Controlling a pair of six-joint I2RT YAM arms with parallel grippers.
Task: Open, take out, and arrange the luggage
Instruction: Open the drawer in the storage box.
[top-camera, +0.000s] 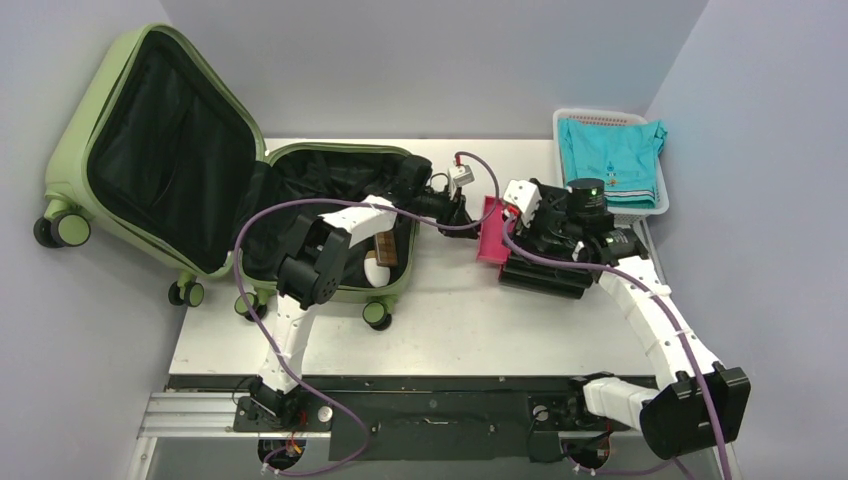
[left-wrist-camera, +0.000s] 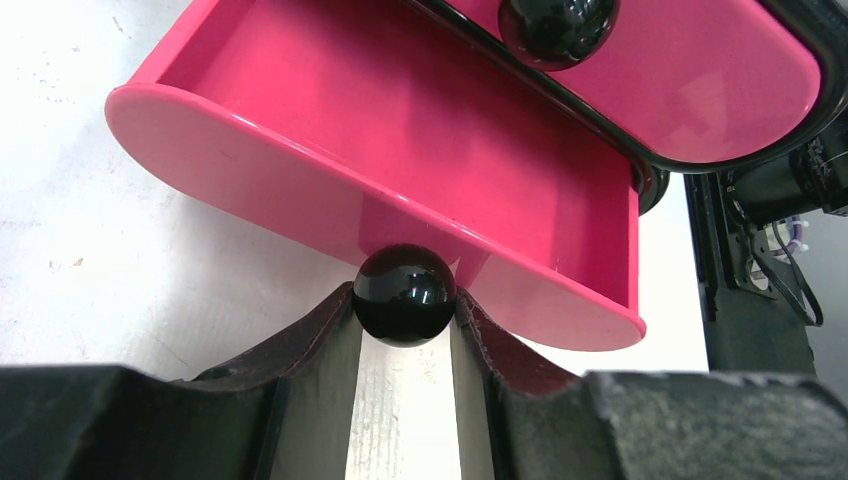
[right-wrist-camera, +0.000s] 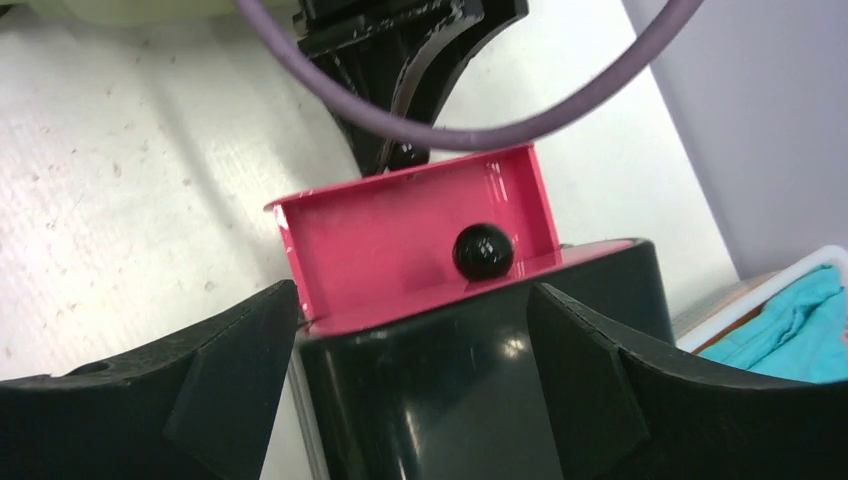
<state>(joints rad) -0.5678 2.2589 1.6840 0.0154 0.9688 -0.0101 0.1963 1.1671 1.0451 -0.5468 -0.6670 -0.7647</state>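
Pinching glossy black ball knob (left-wrist-camera: 404, 295) of pink plastic drawer (left-wrist-camera: 400, 130) in left hand (left-wrist-camera: 405, 312), narrow. Holding right hand open over small black case (right-wrist-camera: 450, 400), fingers wide. Seeing light olive-green hard-shell suitcase (top-camera: 150, 150) lying open at tabletop (top-camera: 450, 325) left end.

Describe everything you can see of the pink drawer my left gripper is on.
The pink drawer is glossy, plastic-looking, a shallow tray with a rounded front panel and one black ball knob at the panel's middle. It stands pulled out of the black case, and the inside that shows is empty. The left gripper is shut on the knob, a finger on each side. The drawer juts over the white table; whether they touch cannot be told. The right gripper is open over the case.
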